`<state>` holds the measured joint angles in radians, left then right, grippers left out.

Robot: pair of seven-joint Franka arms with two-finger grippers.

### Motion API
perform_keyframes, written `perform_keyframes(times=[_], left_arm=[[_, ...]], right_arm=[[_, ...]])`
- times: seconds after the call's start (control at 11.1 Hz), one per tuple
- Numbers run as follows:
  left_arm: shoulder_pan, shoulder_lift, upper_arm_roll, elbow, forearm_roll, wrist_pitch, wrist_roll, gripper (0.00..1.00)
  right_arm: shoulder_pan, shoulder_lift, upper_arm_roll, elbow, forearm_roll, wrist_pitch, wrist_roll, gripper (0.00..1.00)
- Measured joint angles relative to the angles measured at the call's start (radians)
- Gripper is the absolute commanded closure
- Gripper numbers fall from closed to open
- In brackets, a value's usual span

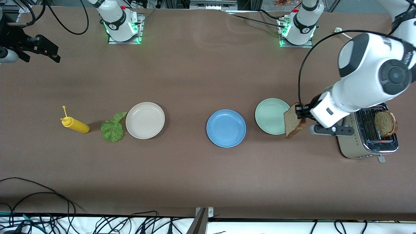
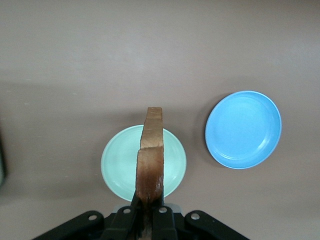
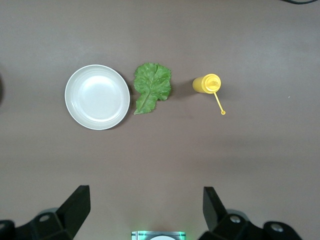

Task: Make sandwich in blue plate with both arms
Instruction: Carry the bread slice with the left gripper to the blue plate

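My left gripper (image 1: 300,112) is shut on a brown bread slice (image 1: 293,121), held on edge in the air over the rim of the mint-green plate (image 1: 269,115). In the left wrist view the slice (image 2: 151,150) stands upright between the fingers of the left gripper (image 2: 148,210), above the mint plate (image 2: 117,162). The blue plate (image 1: 226,128) is empty at mid-table and also shows in the left wrist view (image 2: 243,129). A second slice (image 1: 385,123) sticks out of the toaster (image 1: 367,143). The lettuce leaf (image 1: 113,128) lies on the table. My right gripper (image 1: 52,53) is open and empty, raised over the right arm's end of the table.
A cream-white plate (image 1: 145,120) sits beside the lettuce, and a yellow mustard bottle (image 1: 75,124) lies toward the right arm's end. The right wrist view shows the plate (image 3: 97,97), lettuce (image 3: 151,87) and bottle (image 3: 206,83). Cables run along the table's near edge.
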<state>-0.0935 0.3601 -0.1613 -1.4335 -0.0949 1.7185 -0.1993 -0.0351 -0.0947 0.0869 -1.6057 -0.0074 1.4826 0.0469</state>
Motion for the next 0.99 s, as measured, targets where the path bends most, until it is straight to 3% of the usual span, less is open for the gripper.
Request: perform_keyframes(times=[0.36,0.99], left_arm=[[0.000,0.074,-0.093,-0.001,0.000,0.080,-0.024,1.00],[-0.015,0.244,-0.287,-0.001,-0.001,0.319,-0.262,1.00]], right_arm=[[0.000,0.000,0.000,0.000,0.000,0.000,0.000,0.00],[0.000,0.003,0.000,0.000,0.000,-0.001,0.000,0.00]])
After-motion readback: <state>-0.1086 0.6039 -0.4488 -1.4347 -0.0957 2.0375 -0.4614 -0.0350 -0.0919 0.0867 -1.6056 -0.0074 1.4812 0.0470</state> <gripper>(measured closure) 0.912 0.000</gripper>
